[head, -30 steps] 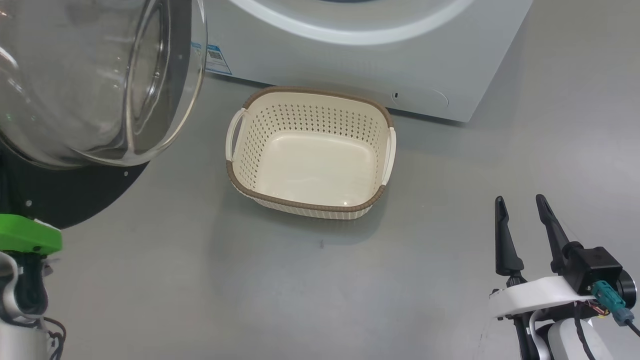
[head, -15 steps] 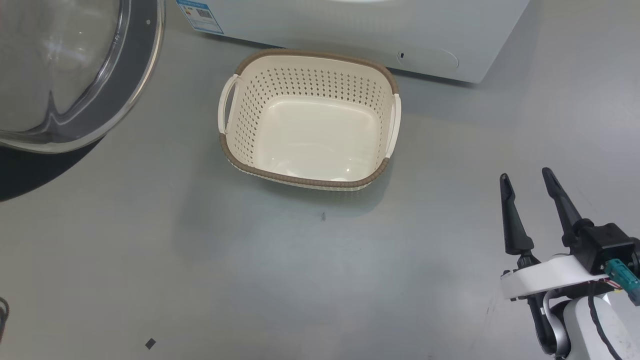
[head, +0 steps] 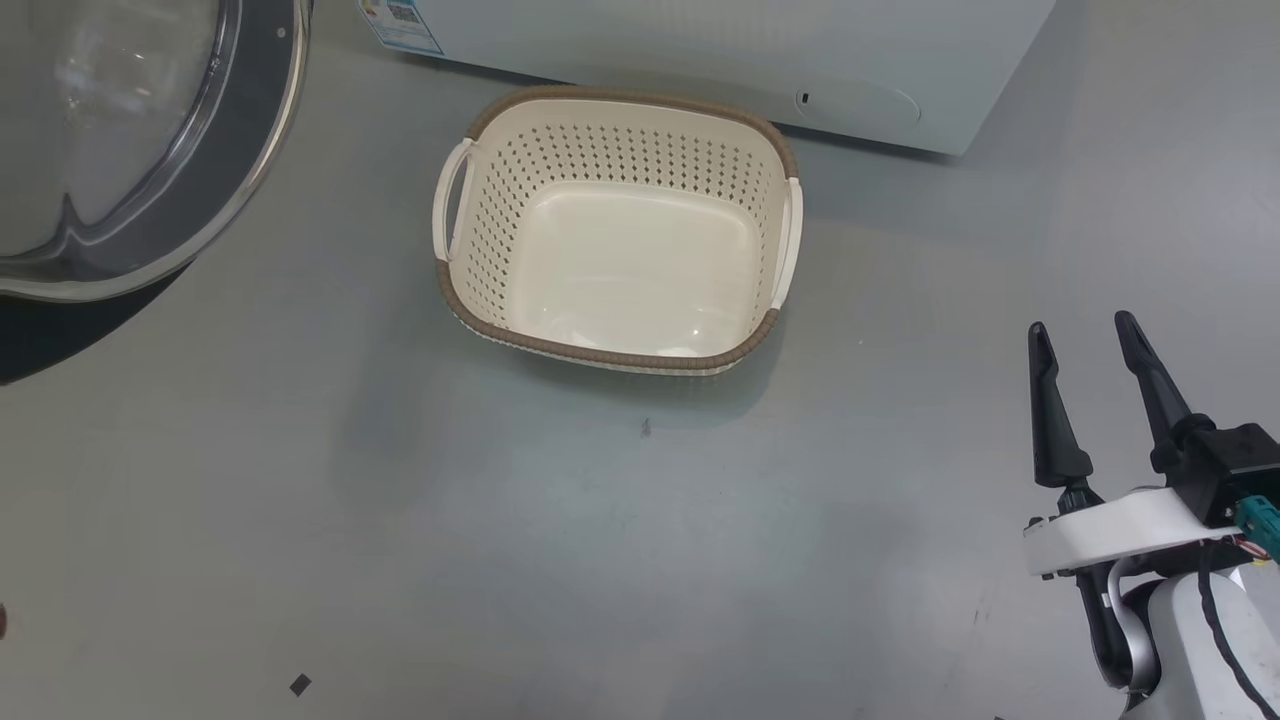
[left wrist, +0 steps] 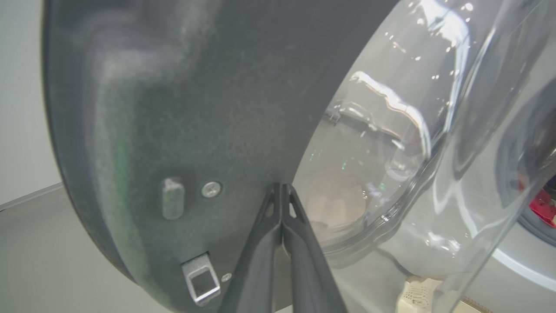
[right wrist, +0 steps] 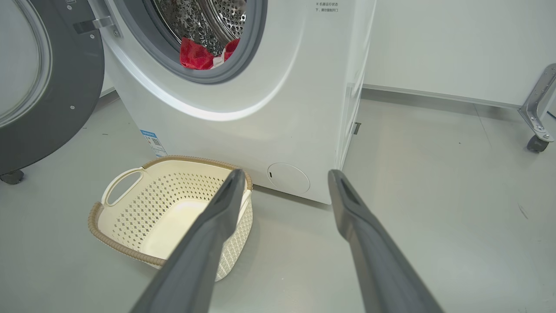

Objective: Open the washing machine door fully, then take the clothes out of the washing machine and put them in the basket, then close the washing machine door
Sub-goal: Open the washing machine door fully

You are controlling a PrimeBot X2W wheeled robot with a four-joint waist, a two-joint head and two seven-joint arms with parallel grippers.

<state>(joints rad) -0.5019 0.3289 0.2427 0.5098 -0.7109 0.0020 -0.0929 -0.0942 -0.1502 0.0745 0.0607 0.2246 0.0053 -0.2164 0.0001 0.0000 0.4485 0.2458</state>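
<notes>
On the floor (head: 500,560), the basket (head: 620,150) stands just in front of the washing machine (head: 700,50), with the clothes (right wrist: 197,56) lying inside the machine at the lower edge of its opening. The washing machine door (head: 150,130) stands out to the left of both. The right gripper (head: 1080,323) is right of the basket, well apart; the left gripper (left wrist: 281,188) is close before the door's inner face.

Grey floor (head: 640,560) below me. Basket (head: 612,355) stands on it, upper centre, just before washing machine (head: 700,50). Small dark scrap (head: 300,685) lower left; dark speck (head: 645,428) just below basket in frame.
</notes>
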